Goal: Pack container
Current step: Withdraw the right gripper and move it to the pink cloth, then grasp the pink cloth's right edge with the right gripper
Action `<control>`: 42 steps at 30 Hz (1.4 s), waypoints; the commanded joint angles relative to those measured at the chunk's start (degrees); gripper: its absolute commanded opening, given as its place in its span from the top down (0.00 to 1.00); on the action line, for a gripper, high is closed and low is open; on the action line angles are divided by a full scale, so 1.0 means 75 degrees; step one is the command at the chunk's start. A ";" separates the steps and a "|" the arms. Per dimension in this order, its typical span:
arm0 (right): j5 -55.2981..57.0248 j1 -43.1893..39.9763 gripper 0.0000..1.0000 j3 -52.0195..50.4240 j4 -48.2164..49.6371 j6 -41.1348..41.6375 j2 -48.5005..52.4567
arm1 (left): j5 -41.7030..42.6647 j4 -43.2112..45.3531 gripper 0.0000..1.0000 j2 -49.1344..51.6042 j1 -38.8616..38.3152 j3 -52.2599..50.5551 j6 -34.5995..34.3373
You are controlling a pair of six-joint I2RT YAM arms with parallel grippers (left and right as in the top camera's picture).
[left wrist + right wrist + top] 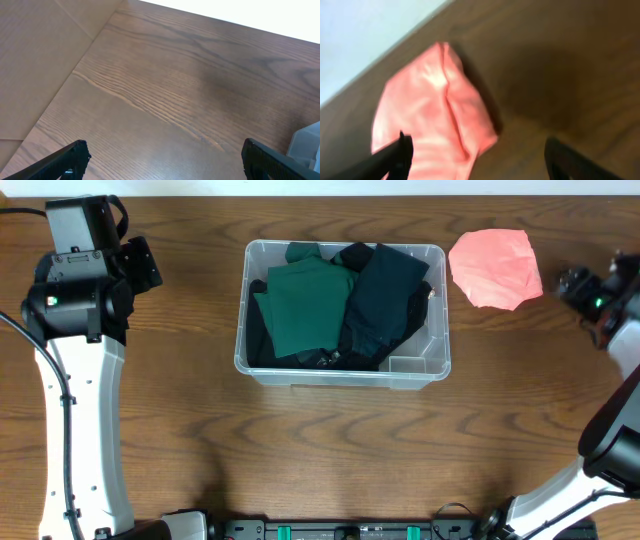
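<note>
The clear plastic container [438, 310] stands mid-table and holds a green folded garment [305, 305], a dark teal one [385, 290] and black cloth. Its corner shows in the left wrist view [306, 145]. A folded pink garment [495, 268] lies on the table to the container's right; it also shows in the right wrist view [432, 117]. My left gripper [140, 265] is open and empty left of the container, its fingers spread over bare wood [165, 160]. My right gripper [580, 285] is open and empty just right of the pink garment, which lies under its left finger [477, 160].
The wooden table's far edge [210, 17] meets a white wall. The white arm links stand at the left [85, 400] and the right [610, 440] of the table.
</note>
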 commanded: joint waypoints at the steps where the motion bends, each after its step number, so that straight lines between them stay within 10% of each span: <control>1: 0.0845 0.0469 0.15 0.1641 -0.1247 -0.0842 0.0038 | -0.0096 0.0003 0.02 0.0015 0.0026 0.0041 -0.0093; 9: 0.1999 0.0641 0.07 0.3858 -0.3430 -0.1501 0.0685 | -0.0096 0.0003 0.02 0.0015 0.0026 0.0041 -0.0093; 42: 0.0507 0.1376 0.01 0.4130 -0.4159 -0.1839 0.3238 | -0.0096 0.0003 0.02 0.0015 0.0026 0.0041 -0.0093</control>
